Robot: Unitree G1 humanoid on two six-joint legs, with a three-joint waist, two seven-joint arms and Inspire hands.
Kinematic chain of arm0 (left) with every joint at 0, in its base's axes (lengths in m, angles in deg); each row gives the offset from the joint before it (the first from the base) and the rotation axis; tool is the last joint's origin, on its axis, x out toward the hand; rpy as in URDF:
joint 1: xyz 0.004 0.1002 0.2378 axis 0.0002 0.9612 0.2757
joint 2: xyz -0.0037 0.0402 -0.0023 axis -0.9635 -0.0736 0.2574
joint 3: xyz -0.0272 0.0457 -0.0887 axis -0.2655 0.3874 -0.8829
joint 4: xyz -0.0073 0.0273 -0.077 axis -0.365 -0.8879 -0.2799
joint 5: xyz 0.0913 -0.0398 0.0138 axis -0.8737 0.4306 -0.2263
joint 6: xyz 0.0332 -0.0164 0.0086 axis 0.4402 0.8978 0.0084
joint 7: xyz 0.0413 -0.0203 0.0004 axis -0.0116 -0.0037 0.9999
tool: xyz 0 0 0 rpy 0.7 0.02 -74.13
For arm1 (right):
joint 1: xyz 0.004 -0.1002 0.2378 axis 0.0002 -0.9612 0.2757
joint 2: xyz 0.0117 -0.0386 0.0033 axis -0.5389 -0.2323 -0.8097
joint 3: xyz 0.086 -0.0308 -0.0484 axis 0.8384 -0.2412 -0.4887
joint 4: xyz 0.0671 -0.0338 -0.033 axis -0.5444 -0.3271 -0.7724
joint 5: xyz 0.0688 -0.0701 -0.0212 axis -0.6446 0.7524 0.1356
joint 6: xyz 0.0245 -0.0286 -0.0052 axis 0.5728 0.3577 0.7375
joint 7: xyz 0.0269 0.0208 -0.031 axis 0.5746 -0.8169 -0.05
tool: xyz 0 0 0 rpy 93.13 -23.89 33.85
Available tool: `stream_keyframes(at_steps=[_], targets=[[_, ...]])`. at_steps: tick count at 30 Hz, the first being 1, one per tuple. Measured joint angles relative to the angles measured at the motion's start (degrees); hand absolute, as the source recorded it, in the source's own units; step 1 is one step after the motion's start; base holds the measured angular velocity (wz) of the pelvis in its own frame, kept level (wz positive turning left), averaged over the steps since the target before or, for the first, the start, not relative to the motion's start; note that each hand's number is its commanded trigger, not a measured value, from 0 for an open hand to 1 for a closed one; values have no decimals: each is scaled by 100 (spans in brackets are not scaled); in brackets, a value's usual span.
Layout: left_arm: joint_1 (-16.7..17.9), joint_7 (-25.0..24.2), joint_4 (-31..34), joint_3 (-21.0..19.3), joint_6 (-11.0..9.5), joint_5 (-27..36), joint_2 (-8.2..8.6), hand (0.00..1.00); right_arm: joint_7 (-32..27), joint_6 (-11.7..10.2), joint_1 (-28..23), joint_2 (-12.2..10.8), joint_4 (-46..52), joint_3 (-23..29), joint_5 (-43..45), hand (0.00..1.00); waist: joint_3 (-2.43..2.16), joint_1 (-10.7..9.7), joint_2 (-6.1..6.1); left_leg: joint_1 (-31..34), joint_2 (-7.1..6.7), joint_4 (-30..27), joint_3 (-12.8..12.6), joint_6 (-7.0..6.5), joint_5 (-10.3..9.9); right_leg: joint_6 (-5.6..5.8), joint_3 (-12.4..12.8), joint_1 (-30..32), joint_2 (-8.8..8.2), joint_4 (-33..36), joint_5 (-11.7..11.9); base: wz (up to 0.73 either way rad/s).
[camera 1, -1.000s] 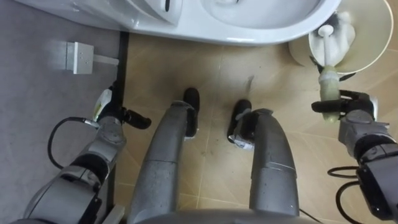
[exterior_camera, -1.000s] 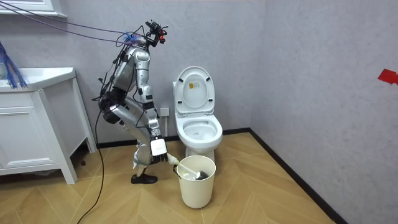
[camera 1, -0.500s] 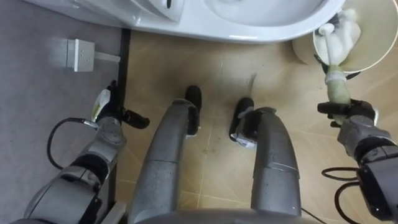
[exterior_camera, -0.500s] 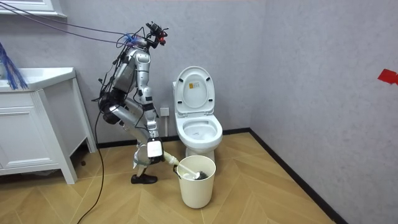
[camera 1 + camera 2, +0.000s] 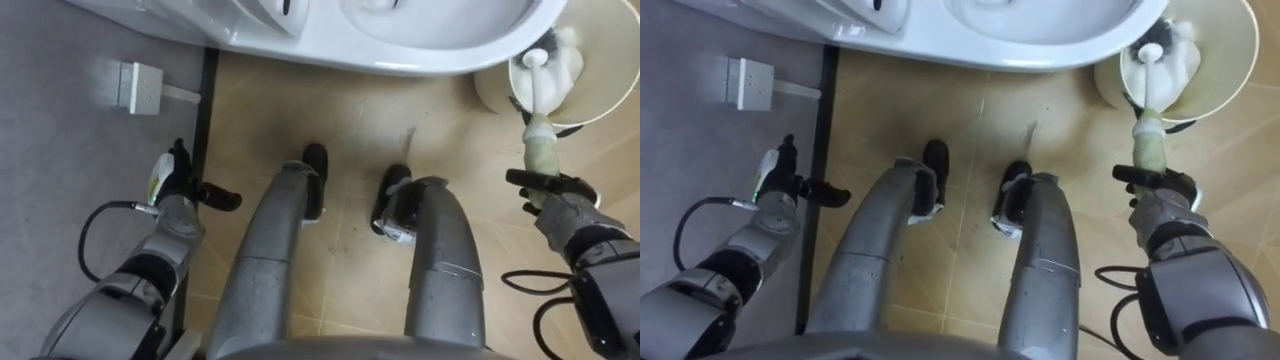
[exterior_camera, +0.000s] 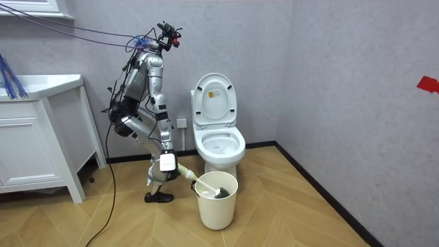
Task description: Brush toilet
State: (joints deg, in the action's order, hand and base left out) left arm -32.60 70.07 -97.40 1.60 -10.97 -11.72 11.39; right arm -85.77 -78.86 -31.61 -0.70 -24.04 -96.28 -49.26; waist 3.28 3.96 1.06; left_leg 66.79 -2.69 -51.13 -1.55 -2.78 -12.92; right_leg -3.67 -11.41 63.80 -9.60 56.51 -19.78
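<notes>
At 9 o'clock the left hand hangs idle, fingers loosely spread and holding nothing. The white ceramic toilet bowl lies at 12 o'clock. At 3 o'clock the right hand is curled round the pale-handled white toilet brush, whose head sits inside the round white plastic bin at 2 o'clock. The step looks like drawing the brush out. Next it must clear the rim and swing toward 11 o'clock, into the bowl.
</notes>
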Motion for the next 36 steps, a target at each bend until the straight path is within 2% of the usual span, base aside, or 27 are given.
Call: stream_keyframes(at_steps=[7,13,14,16,19,22,23,26,31,33,34,36], targets=[[412,1,185,-18,-25,-4,-4,0,212,0,-163,-11,-39,-10,-136,100,-32,21,29,-414,92,266,12,10,17,42,-21,-442,170,-404,120,-8],[634,0,237,-26,-24,-9,0,0,288,16,-408,-21,-67,-6,-357,100,-48,42,14,-1073,98,689,0,8,64,67,-38,-1108,197,-852,194,-2],[688,0,261,-38,-24,-10,-5,0,302,55,-473,-24,-59,2,-364,100,-66,40,-12,-1225,95,777,-9,8,64,70,-41,-1249,196,-929,197,0],[756,-3,274,-122,-31,-9,-3,0,323,128,-512,-24,-67,2,-449,100,-78,32,-34,-1440,96,890,-6,8,63,76,-81,-1476,196,-1057,201,0],[898,-13,250,-334,-66,-43,-11,0,418,126,-672,-28,-102,72,-483,100,-94,15,-75,-1838,100,1070,22,10,62,88,-147,-1911,207,-1290,215,5],[1052,-53,98,-547,-101,-25,-38,0,527,133,-795,-33,-187,302,-512,100,-108,-23,-99,-2345,107,1323,87,11,63,149,-180,-2482,295,-1648,256,5],[1116,-70,85,-657,-99,-26,-64,0,527,143,-871,-36,-190,339,-536,100,-138,-9,-155,-2535,112,1436,78,13,65,170,-157,-2669,322,-1770,269,0],[1275,-103,-69,-926,-129,-35,-89,0,509,186,-1073,-45,-163,458,-472,100,-144,15,-237,-3045,142,1702,35,10,64,217,-137,-3177,387,-2112,340,-9],[1668,-99,-66,-1175,-204,-44,-147,0,359,150,-1427,-55,149,735,-275,100,-200,-67,-348,-3787,188,2124,5,8,61,269,-144,-3977,486,-2696,448,-4],[1982,-96,124,-1343,-221,-207,-179,0,265,50,-1869,-57,546,778,-81,100,-257,-81,-436,-4179,193,2364,4,12,63,292,-149,-4403,545,-3036,507,-2],[2065,-95,152,-1390,-235,-276,-182,0,252,32,-1961,-57,678,800,-8,100,-271,-73,-454,-4286,194,2427,6,14,62,300,-150,-4526,561,-3128,520,0],[2460,-92,356,-1525,-252,-381,-197,0,164,-35,-2347,-103,1079,924,364,100,-289,-100,-501,-4769,184,2674,7,23,56,324,-141,-5031,581,-3442,552,0]])
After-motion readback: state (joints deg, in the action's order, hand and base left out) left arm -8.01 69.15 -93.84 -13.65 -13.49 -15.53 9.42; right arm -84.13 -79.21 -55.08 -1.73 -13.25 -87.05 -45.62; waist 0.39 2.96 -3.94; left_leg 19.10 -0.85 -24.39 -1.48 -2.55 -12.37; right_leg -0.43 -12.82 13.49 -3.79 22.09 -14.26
